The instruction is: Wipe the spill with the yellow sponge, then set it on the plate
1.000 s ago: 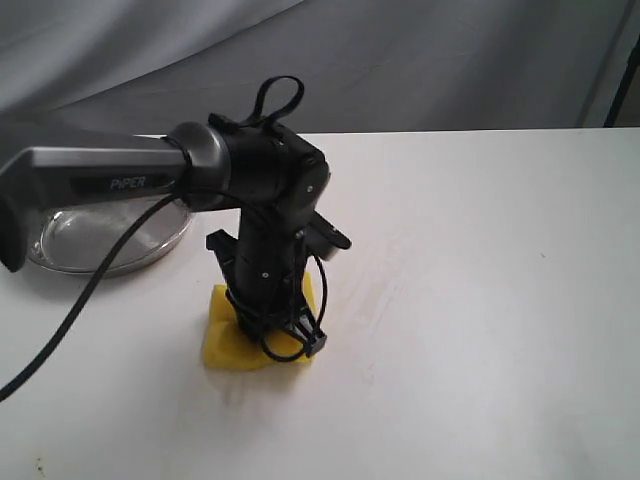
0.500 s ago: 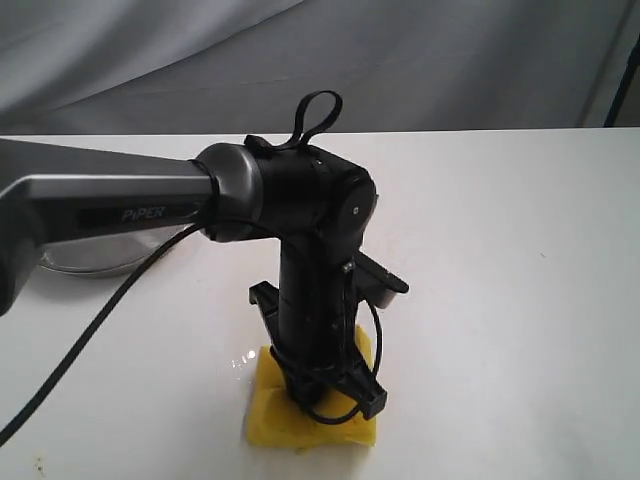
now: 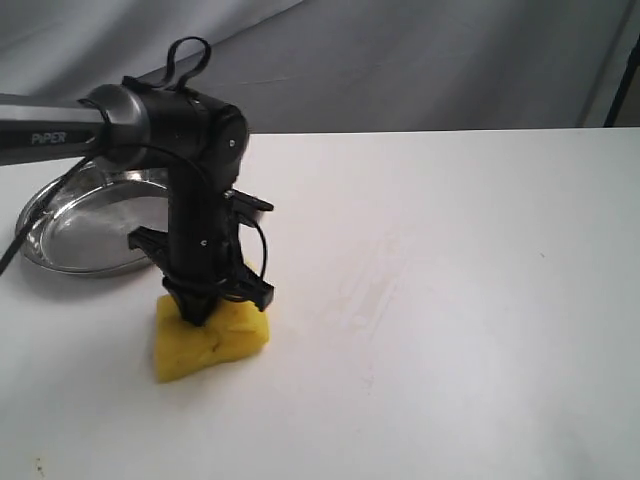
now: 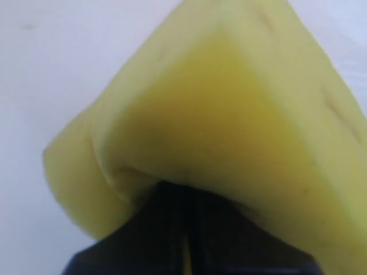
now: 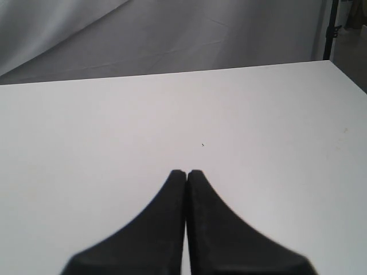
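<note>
You're dragging the yellow sponge (image 3: 222, 342) back toward the worktop's (image 3: 480, 300) left edge.
Your left gripper (image 3: 203, 314) is clamping it; the plate (image 3: 62, 240) is coming next.

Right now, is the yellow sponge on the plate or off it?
Off it. The yellow sponge sits on the white table beside the plate, clamped in the left pincer.

Bare table (image 3: 480, 300) right of yellow sponge (image 3: 215, 345)

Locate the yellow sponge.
Exterior view, left side: the yellow sponge sits on the table, pinched by the left hand, near the plate.
</note>
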{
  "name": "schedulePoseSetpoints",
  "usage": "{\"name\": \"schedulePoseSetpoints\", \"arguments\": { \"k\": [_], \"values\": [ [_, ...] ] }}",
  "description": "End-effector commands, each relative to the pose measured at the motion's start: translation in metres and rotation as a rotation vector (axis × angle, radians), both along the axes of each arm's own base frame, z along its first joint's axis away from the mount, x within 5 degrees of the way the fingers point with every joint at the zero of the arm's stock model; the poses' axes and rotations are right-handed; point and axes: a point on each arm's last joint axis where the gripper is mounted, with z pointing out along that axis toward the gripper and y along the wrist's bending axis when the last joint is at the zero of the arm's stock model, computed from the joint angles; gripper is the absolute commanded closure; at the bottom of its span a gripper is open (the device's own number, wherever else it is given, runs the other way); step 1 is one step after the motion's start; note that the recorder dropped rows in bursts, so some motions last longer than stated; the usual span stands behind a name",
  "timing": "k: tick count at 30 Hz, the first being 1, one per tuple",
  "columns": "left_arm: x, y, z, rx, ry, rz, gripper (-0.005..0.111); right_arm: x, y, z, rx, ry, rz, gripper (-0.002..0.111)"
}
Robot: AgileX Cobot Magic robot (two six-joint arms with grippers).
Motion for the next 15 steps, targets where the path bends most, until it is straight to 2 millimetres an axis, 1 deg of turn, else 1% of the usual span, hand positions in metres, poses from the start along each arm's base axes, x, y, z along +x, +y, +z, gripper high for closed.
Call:
{"name": "schedulePoseSetpoints", "arguments": {
  "k": [1, 6, 9, 12, 15],
  "values": [
    [0.018, 0.037, -0.008, 0.086, -0.047, 0.068, 0.107, 0.000, 0.000, 0.001, -0.010, -0.020, -0.006, 0.108],
    [0.024, 0.047, -0.007, 0.155, -0.097, 0.125, 0.107, 0.000, 0.000, 0.001, -0.010, -0.020, -0.006, 0.108],
    [0.020, 0.040, -0.008, 0.105, -0.066, 0.156, 0.107, 0.000, 0.000, 0.001, -0.010, -0.020, -0.006, 0.108],
    [0.009, 0.018, -0.009, 0.006, -0.004, 0.133, 0.107, 0.000, 0.000, 0.001, -0.010, -0.020, -0.006, 0.108],
    [-0.009, -0.016, -0.009, -0.054, 0.021, 0.063, 0.107, 0.000, 0.000, 0.001, -0.010, -0.020, -0.006, 0.108]
  ]
}}
